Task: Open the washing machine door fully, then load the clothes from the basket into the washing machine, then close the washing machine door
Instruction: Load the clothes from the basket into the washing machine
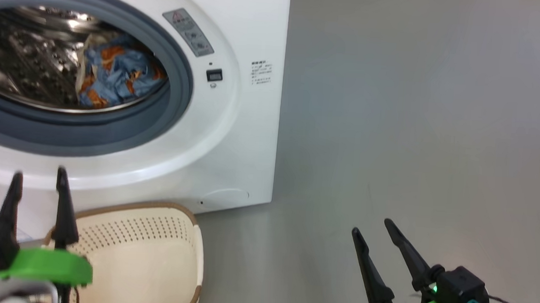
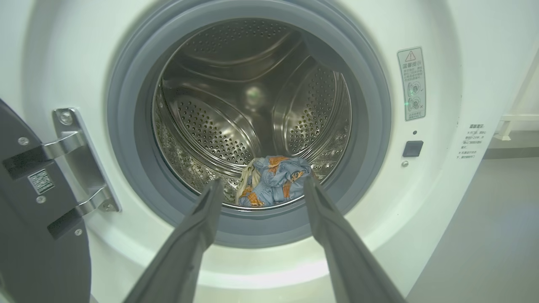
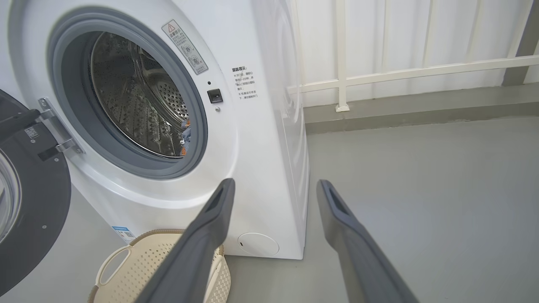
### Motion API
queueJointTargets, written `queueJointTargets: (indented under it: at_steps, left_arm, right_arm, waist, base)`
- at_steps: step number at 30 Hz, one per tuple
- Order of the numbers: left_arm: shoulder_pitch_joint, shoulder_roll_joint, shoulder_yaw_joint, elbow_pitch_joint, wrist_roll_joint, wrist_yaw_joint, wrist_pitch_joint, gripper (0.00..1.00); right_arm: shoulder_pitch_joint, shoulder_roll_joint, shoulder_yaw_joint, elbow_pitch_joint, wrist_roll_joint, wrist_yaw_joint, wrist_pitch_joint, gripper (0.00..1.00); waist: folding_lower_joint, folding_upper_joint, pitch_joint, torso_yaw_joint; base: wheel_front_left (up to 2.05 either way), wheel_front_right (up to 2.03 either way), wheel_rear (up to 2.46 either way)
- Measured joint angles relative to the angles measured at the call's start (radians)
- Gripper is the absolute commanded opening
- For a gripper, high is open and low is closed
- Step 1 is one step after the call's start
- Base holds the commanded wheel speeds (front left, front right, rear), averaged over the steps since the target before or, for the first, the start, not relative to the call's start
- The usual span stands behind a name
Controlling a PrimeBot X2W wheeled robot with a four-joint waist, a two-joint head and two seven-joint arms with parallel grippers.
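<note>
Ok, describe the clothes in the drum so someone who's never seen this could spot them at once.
Find the big white washing machine with its round opening ringed by a grey gasket. Look inside the steel drum, low at the front lip. The clothes lie there as a crumpled bundle, light blue with orange print, soft against shiny perforated metal.

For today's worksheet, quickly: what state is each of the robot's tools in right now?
Left tool: open, holding nothing.
Right tool: open, holding nothing.
</note>
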Motion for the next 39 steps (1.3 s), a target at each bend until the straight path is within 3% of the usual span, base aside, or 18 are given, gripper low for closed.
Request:
queueJointTargets:
  at_steps: [10,19,39]
  left_arm:
    - [0.254,0.001,0.017,-0.152,0.010,0.044,0.000,1.00]
    - [0.408,-0.005,0.017,-0.188,0.036,0.065,0.000,1.00]
    - [0.469,-0.063,0.042,-0.220,0.052,0.064,0.000,1.00]
  right_arm:
    - [0.055,-0.003,-0.008,-0.016,0.000,0.000,0.000,1.00]
    - [0.056,-0.016,-0.018,-0.025,0.000,0.000,0.000,1.00]
    - [0.075,-0.023,-0.026,-0.030,0.000,0.000,0.000,1.00]
  waist:
    - [0.0000,0.0000,-0.095,-0.008]
    - [0.0000,0.0000,-0.115,0.005]
    - [0.0000,0.0000,-0.125,0.023]
  base:
    - [0.00,0.00,0.00]
    - [0.00,0.00,0.00]
    - [0.00,0.00,0.00]
